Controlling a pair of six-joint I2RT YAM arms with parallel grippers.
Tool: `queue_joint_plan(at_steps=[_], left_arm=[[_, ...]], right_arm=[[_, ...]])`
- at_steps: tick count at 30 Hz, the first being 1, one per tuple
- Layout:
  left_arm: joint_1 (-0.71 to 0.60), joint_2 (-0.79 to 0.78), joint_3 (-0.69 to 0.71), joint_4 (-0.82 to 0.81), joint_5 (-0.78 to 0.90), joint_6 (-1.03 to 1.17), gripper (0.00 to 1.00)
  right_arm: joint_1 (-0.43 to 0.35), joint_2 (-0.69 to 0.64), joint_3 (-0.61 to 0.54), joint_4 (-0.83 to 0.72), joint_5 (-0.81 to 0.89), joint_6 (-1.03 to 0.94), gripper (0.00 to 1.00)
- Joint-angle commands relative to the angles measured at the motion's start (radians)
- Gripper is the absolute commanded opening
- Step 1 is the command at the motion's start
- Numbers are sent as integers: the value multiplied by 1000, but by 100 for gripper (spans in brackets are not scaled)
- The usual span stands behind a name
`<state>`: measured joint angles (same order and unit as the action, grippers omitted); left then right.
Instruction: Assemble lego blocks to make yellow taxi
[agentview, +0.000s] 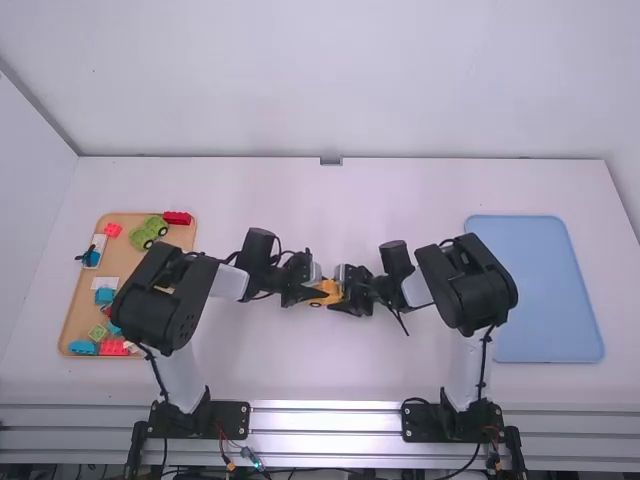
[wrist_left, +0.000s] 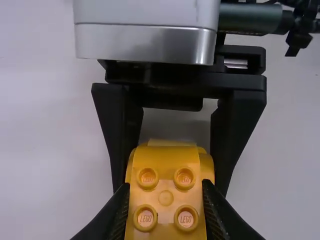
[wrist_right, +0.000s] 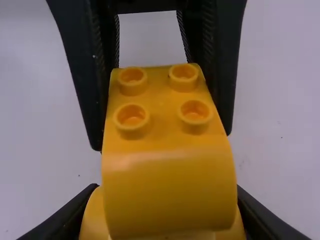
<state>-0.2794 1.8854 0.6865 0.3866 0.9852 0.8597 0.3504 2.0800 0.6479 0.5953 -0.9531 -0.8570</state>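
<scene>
Mid-table, left gripper (agentview: 316, 294) and right gripper (agentview: 341, 292) closed on opposite ends of one studded yellow block assembly (wrist_right: 162, 145), wheel visible beneath, held between them.

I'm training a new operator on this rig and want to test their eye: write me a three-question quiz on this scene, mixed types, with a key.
1. True or false: the left gripper and the right gripper both have their fingers on either side of the yellow car.

2. Multiple choice: where is the green car?
A. On the blue tray
B. On the brown tray
C. On the table between the arms

3. Fill in the blank: in the left wrist view, the number of round studs on top of the yellow car is ____.

Key: 1. True; 2. B; 3. Four
</scene>
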Motion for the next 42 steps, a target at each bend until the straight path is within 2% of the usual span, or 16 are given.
queue_joint_plan(at_steps=[1, 8, 15, 20, 31, 32, 34, 39, 42], left_arm=[[-9, 38, 5, -51, 11, 19, 2], [-13, 38, 22, -144, 32, 80, 2], [-84, 38, 8, -148, -106, 73, 2], [-140, 38, 6, -125, -228, -8, 2], [-140, 37, 10, -140, -261, -15, 2], [-140, 35, 14, -142, -261, -20, 4], [-140, 30, 22, -150, -260, -26, 21], [-127, 15, 29, -146, -206, -25, 21], [-113, -1, 28, -147, -189, -26, 25]], right_arm=[[8, 14, 8, -2, -10, -15, 42], [8, 14, 7, 2, -11, -15, 42], [8, 14, 9, 3, -11, -15, 42], [8, 14, 9, 2, -4, -15, 42], [8, 14, 8, 2, -3, -12, 42], [8, 14, 8, 2, -3, -11, 42], [8, 14, 8, 1, -3, -11, 42], [8, 14, 7, 2, -3, -11, 42], [8, 14, 8, 2, -3, -12, 43]])
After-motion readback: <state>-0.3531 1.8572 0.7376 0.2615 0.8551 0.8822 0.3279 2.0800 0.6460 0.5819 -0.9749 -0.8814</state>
